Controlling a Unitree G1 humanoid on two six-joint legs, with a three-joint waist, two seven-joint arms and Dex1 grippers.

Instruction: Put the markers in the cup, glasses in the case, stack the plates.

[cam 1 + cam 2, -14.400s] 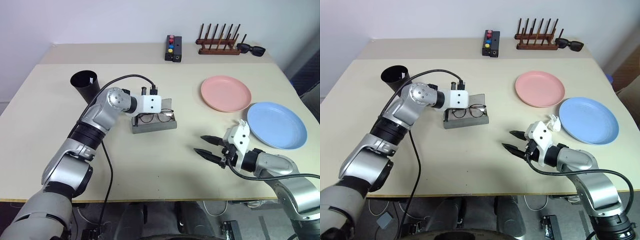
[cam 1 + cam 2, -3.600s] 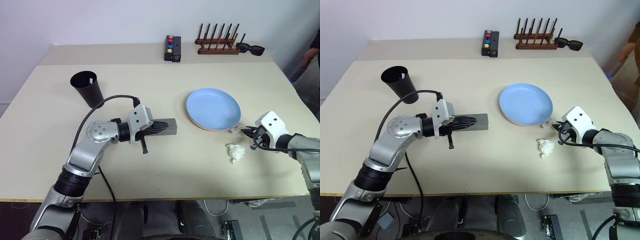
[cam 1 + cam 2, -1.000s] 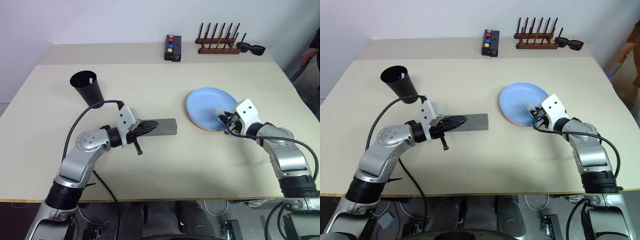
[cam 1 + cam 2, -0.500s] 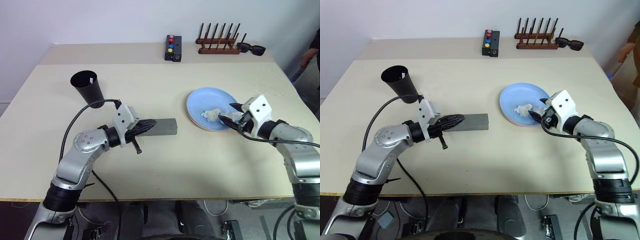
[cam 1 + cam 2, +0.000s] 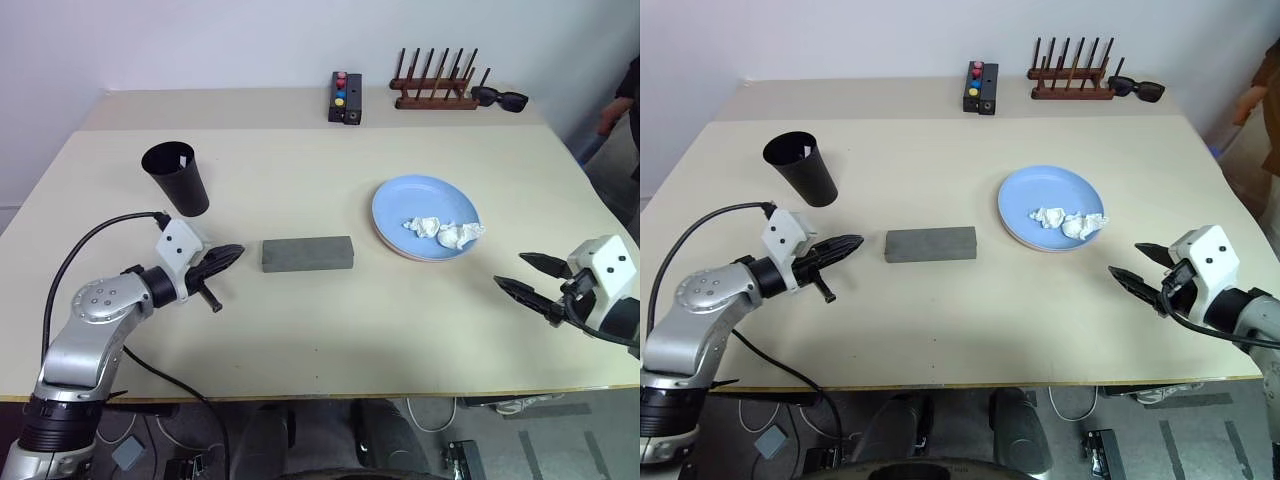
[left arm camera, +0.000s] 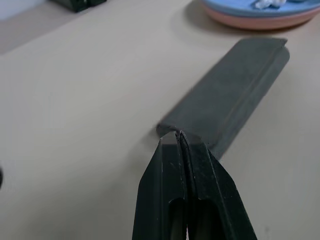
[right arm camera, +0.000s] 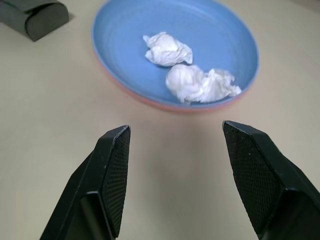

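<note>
From the head, the closed grey case (image 5: 307,253) lies at table centre; the black cup (image 5: 177,179) stands at its ten o'clock, a white marker end showing inside, and the blue plate (image 5: 425,217), stacked on the pink one, sits at its three o'clock with crumpled tissue (image 5: 444,231). The left gripper (image 5: 226,255), clenched empty, points at the case from nine o'clock. The right gripper (image 5: 531,277), released, hangs at the plates' five o'clock. The left wrist camera shows fingers (image 6: 172,185) pressed together before the case's end. The right wrist camera shows spread fingers (image 7: 116,165) facing the plates.
</note>
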